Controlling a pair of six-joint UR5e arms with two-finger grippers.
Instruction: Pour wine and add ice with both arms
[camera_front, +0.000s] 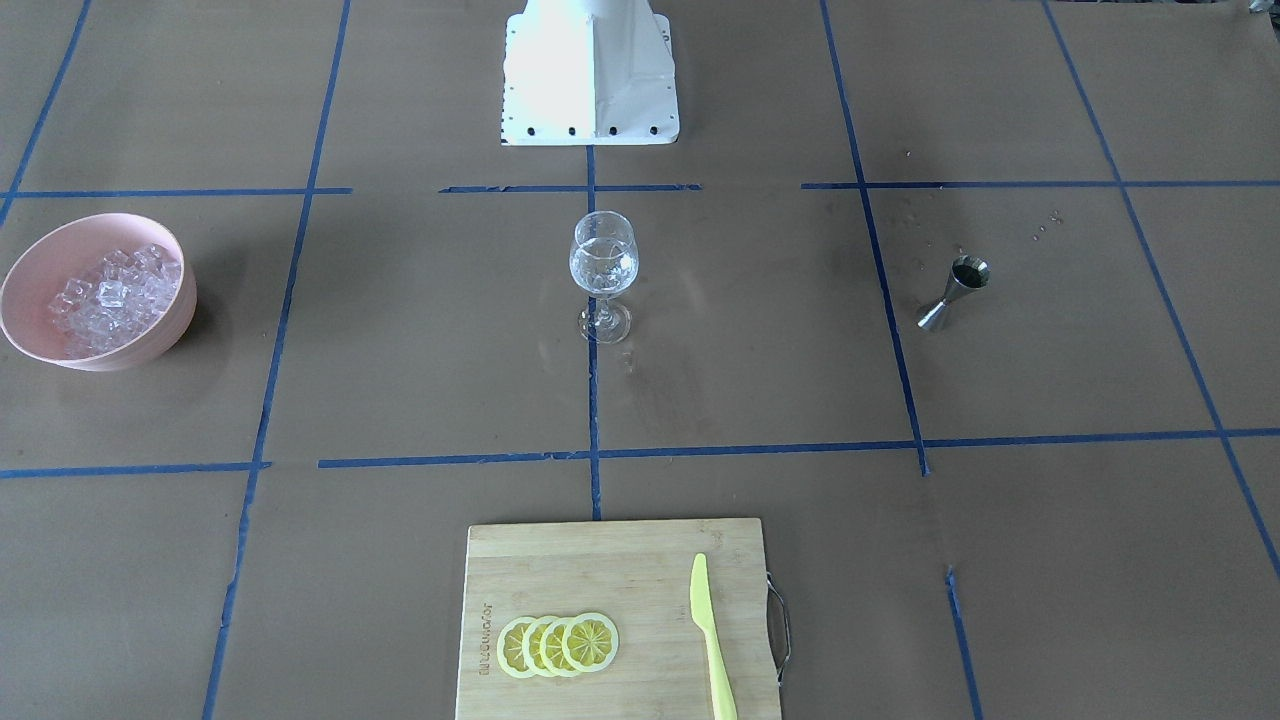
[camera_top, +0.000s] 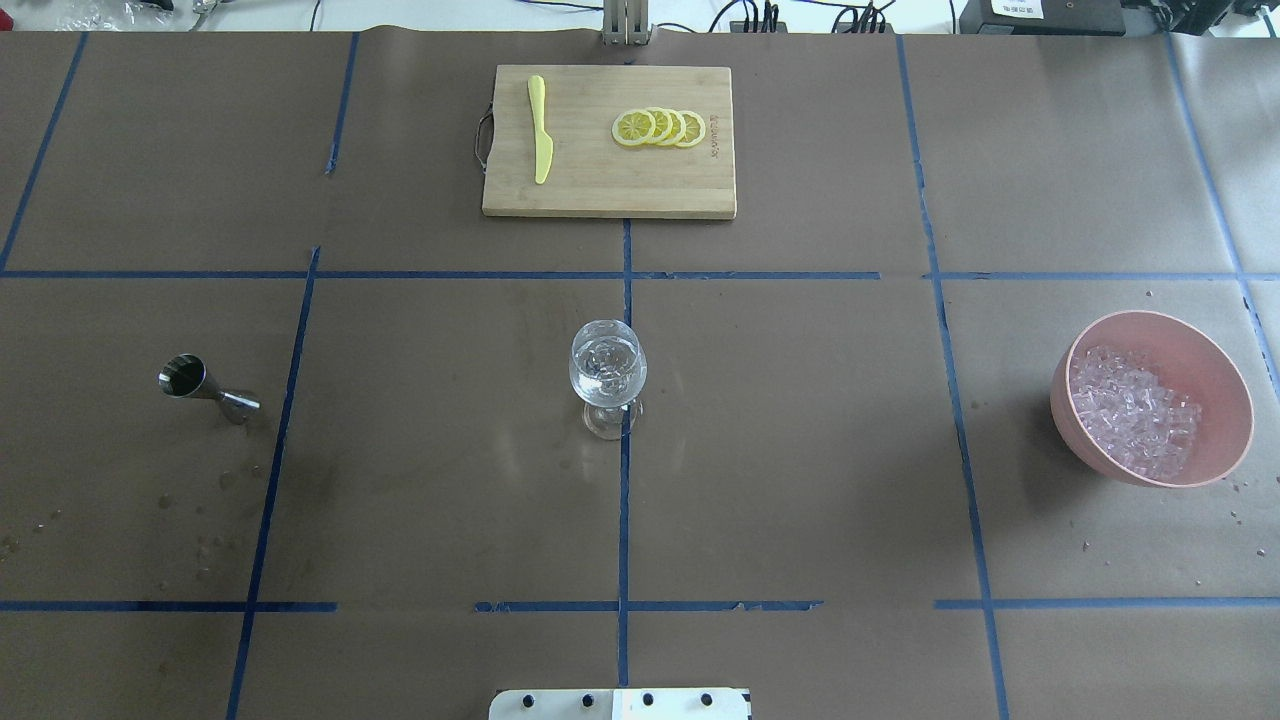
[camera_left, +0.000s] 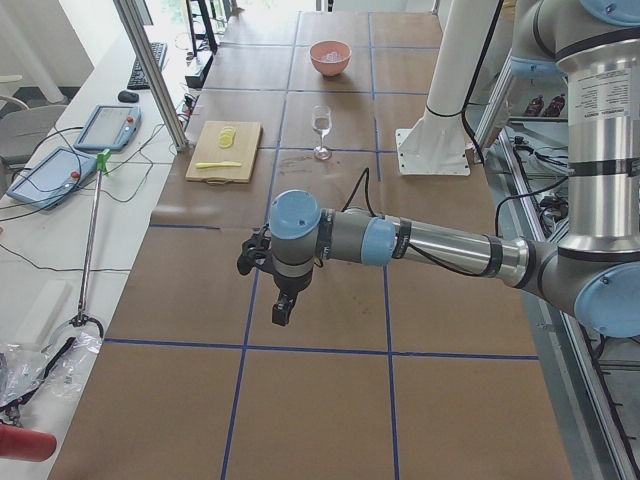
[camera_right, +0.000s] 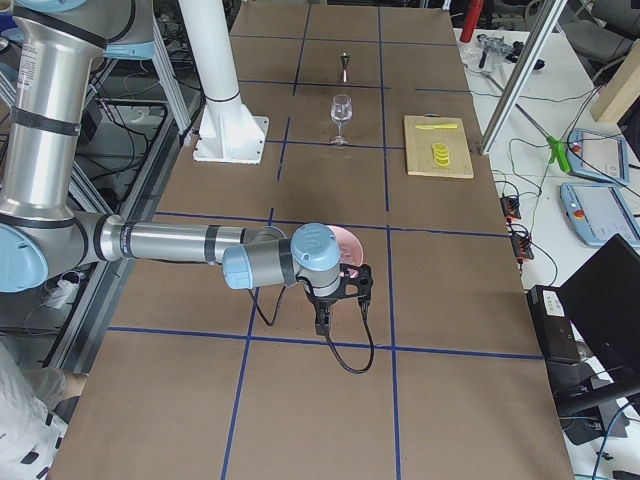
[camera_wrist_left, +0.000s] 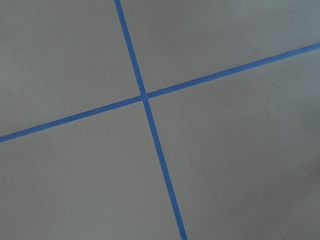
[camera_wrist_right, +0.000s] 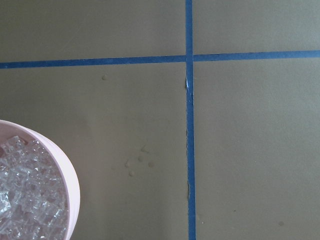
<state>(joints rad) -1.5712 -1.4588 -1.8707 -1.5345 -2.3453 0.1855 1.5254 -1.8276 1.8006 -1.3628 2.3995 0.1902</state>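
Two grey tube arms, left (camera_left: 440, 245) and right (camera_right: 170, 242), hang over the brown papered table (camera_top: 800, 450).
I can't tell how wide the left gripper (camera_left: 281, 312) stands; the right gripper (camera_right: 322, 326) stands wide open. The clear ice cubes (camera_front: 110, 295) fill the pink bowl (camera_front: 170, 330) on the robot's right, and the steel jigger (camera_front: 950, 295) sits on its left.

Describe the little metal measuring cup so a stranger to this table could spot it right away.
Seen from overhead, find the wooden cutting board at the table's far edge, then the wine glass in the centre. Left of the glass, past one blue tape line, stands the jigger: the only metal thing, a small hourglass-shaped double cup.
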